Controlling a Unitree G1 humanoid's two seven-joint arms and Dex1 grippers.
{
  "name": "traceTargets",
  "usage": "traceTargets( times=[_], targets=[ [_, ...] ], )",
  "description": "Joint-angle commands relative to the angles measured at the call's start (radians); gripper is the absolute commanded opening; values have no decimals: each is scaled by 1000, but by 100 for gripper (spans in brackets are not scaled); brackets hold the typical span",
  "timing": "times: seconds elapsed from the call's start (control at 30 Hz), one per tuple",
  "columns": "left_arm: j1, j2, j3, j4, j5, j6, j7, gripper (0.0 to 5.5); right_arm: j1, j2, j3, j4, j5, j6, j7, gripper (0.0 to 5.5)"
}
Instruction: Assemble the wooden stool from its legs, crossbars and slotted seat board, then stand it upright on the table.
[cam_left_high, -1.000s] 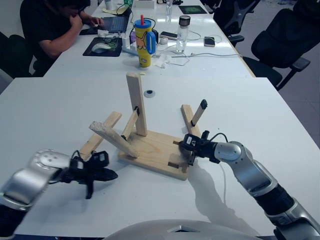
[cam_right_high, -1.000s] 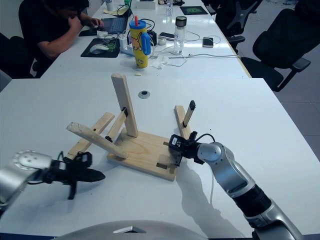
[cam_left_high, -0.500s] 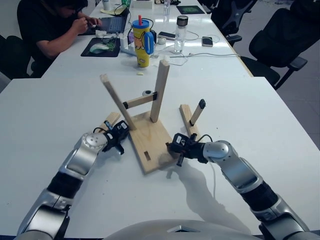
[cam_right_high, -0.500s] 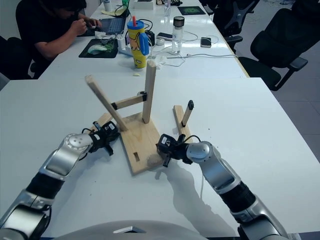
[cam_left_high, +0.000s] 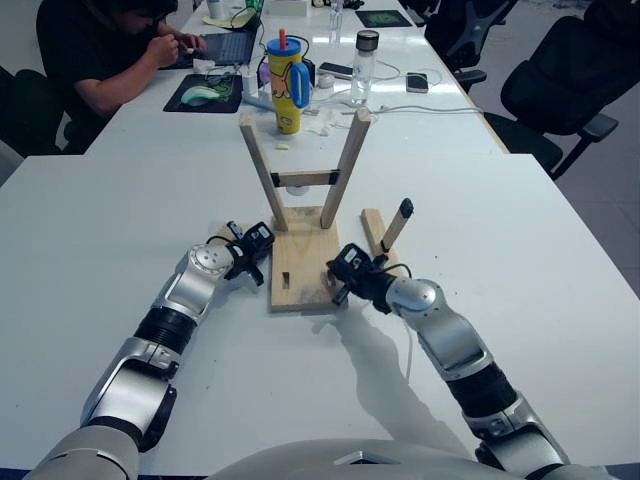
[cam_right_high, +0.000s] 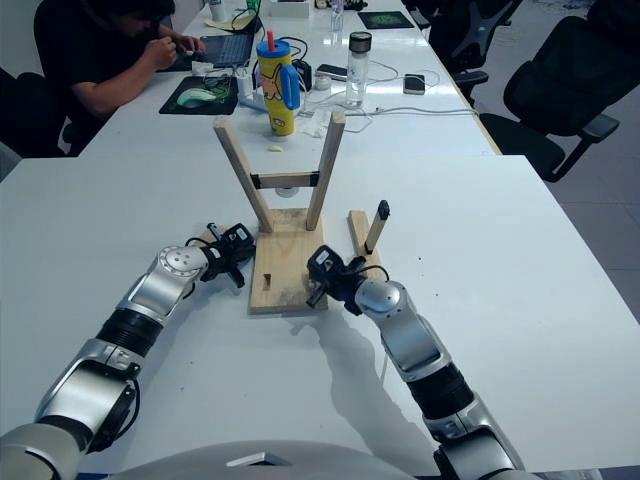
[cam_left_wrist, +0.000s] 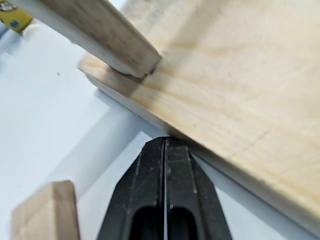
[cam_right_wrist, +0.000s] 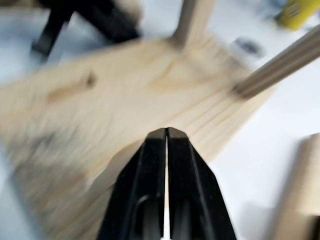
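Note:
The slotted seat board (cam_left_high: 300, 262) lies flat on the white table, with two legs (cam_left_high: 262, 170) (cam_left_high: 346, 165) rising from its far end and a crossbar (cam_left_high: 305, 179) joining them. My left gripper (cam_left_high: 258, 250) is shut, its tips against the board's left edge (cam_left_wrist: 225, 75). At the board's right edge, my right gripper (cam_left_high: 340, 276) is also shut, tip touching the wood (cam_right_wrist: 100, 100). A loose leg with a black-tipped bar (cam_left_high: 385, 232) lies just right of the board. Another loose wooden piece (cam_left_wrist: 45, 215) lies beside the left gripper (cam_left_wrist: 164, 142).
On the adjoining table behind stand a yellow cup (cam_left_high: 287, 85) and a bottle (cam_left_high: 364, 65), beside cables and a person at a laptop. Office chairs (cam_left_high: 570, 80) stand at the right. White tabletop spreads on both sides and in front of the board.
The board with its legs has swung round and now lies square to me, legs at the far end. My left arm came in to its left edge; my right gripper shifted left with it.

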Motion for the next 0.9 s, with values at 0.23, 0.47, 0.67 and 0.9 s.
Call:
traceTargets(
  times=[0.23,0.47,0.67,0.9],
  targets=[
    [231,-65,337,-396,-373,93,13,146,232,-3,-327,-226,162,98,-62,152],
    [297,-142,373,-530,-543,215,39,244,175,25,-437,-100,211,182,-145,253],
    [271,-137,334,-517,-554,243,18,334,117,46,-421,-43,253,224,-145,348],
    [255,-130,320,-505,-544,245,17,398,84,47,-364,1,260,271,-146,415]
  ],
)
